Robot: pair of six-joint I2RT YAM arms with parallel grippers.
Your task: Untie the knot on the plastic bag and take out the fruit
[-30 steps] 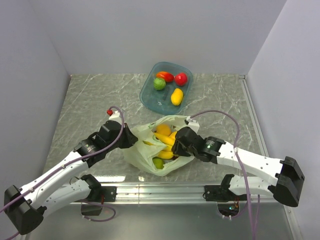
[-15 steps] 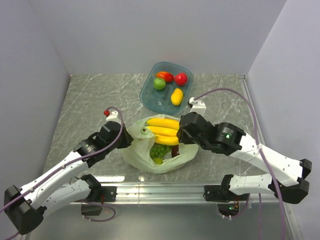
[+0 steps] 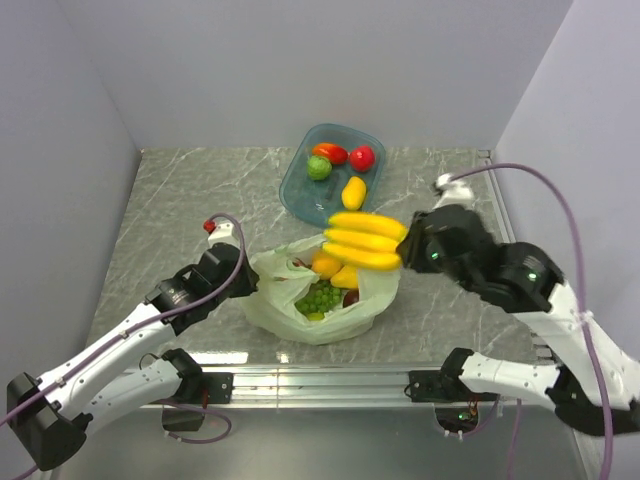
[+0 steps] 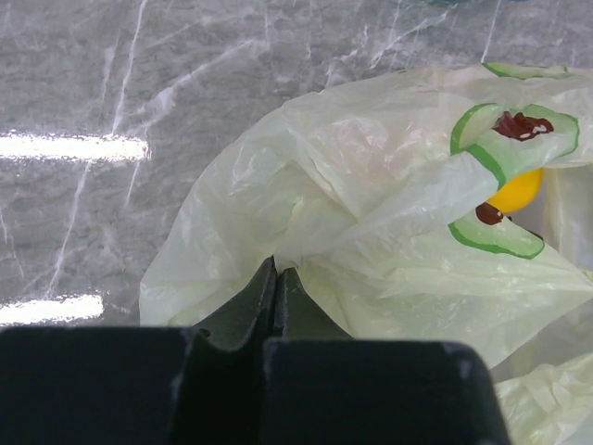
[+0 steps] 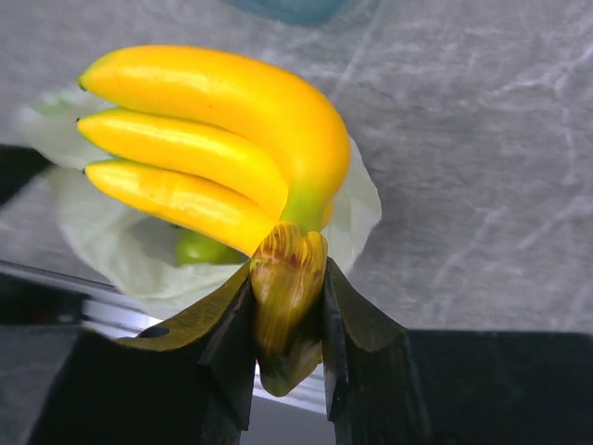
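Observation:
The pale green plastic bag (image 3: 275, 300) lies open on the table at centre front. Green grapes (image 3: 320, 297), an orange piece (image 3: 325, 264) and a dark plum (image 3: 350, 297) show inside it. No knot shows. My left gripper (image 3: 247, 284) is shut on the bag's left edge; in the left wrist view its jaws (image 4: 276, 271) pinch the thin plastic (image 4: 371, 185). My right gripper (image 3: 408, 250) is shut on the stem of the yellow banana bunch (image 3: 365, 240) and holds it in the air above the bag's right side. The right wrist view shows the stem (image 5: 287, 278) between the fingers.
A teal bowl (image 3: 300, 190) stands at the back centre. It holds a red round fruit (image 3: 362, 158), a yellow oval fruit (image 3: 353, 192), a green fruit (image 3: 318, 167) and a red-orange piece (image 3: 330, 152). Grey walls close the table on three sides.
My right gripper has lifted the banana bunch out of the bag and moved it up and to the right. The left gripper has kept its hold on the bag's edge.

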